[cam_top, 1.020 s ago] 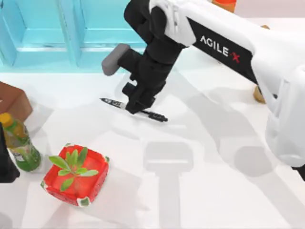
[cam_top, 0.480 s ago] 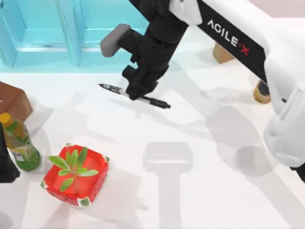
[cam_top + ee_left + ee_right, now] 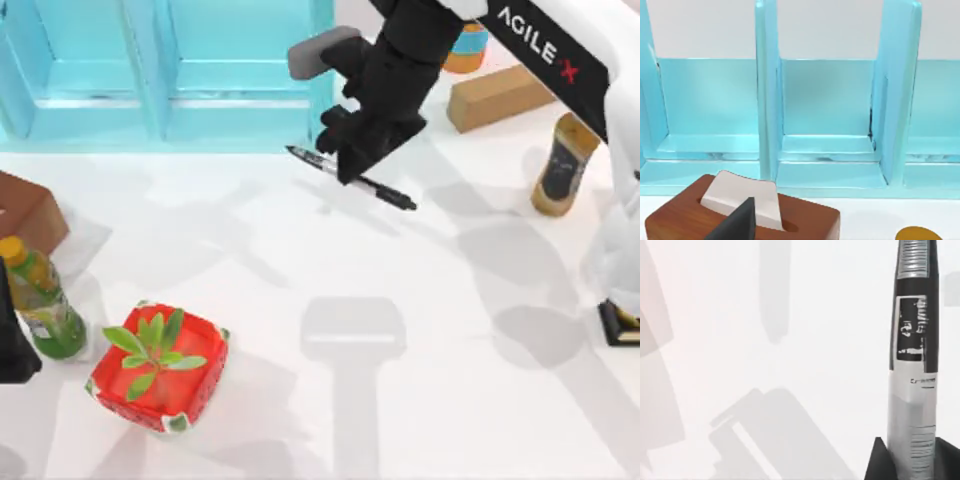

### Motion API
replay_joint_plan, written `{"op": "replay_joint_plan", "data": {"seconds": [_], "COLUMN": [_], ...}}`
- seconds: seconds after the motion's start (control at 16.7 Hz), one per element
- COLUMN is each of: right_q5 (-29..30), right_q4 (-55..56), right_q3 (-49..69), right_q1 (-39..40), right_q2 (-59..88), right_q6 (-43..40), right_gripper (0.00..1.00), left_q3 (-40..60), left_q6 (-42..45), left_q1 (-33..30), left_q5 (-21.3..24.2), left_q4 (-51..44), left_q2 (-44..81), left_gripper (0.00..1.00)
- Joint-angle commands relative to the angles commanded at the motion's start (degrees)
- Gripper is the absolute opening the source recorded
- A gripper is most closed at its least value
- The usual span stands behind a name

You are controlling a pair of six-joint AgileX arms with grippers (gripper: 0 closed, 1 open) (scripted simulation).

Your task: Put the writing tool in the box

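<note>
The writing tool [image 3: 388, 191], a slim black marker, hangs above the table at the back middle, tilted, with both ends sticking out of my right gripper [image 3: 345, 170], which is shut on its middle. In the right wrist view the marker [image 3: 912, 365] shows its white-grey printed band, clamped between dark fingers [image 3: 876, 462] over bare white table. A red open box [image 3: 205, 375] with green leaves inside sits at the front left, far from the marker. My left arm [image 3: 12, 350] is parked at the left edge; a dark finger [image 3: 735, 225] shows in its wrist view.
A turquoise shelf [image 3: 160, 110] spans the back left. A brown tissue box [image 3: 25, 210] and a green bottle [image 3: 40, 300] stand at the left. At the back right are a tan block [image 3: 500, 95], an orange-topped can [image 3: 465, 45] and a brown bottle [image 3: 562, 165].
My right gripper has lifted the marker off the table and carried it toward the back right. The left arm has not moved.
</note>
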Motion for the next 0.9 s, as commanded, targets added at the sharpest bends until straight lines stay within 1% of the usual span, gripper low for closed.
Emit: {"op": "replay_joint_plan", "data": {"seconds": [0.24, 0.42, 0.6, 0.9], "right_q5": [3.06, 6.25, 12.07, 24.65], "right_q4": [-3.58, -5.05, -6.68, -8.45], "right_q3": [0.96, 0.83, -2.87, -12.89], "right_q1": [-10.51, -18.29, -25.79, -35.84], "right_q2": [-5.34, -10.21, -11.57, -12.74], "right_q6": [13.36, 24.89, 39.64, 66.86], "right_gripper": [0.0, 0.0, 0.0, 0.0], "left_q3": [0.0, 0.0, 0.0, 0.0], "left_q6": [0.0, 0.0, 0.0, 0.0], "left_q1": [0.0, 0.0, 0.0, 0.0], "left_q5": [0.0, 0.0, 0.0, 0.0], "left_q4": [0.0, 0.0, 0.0, 0.0], "left_q2": [0.0, 0.0, 0.0, 0.0], "left_gripper": [1.0, 1.0, 1.0, 1.0]}}
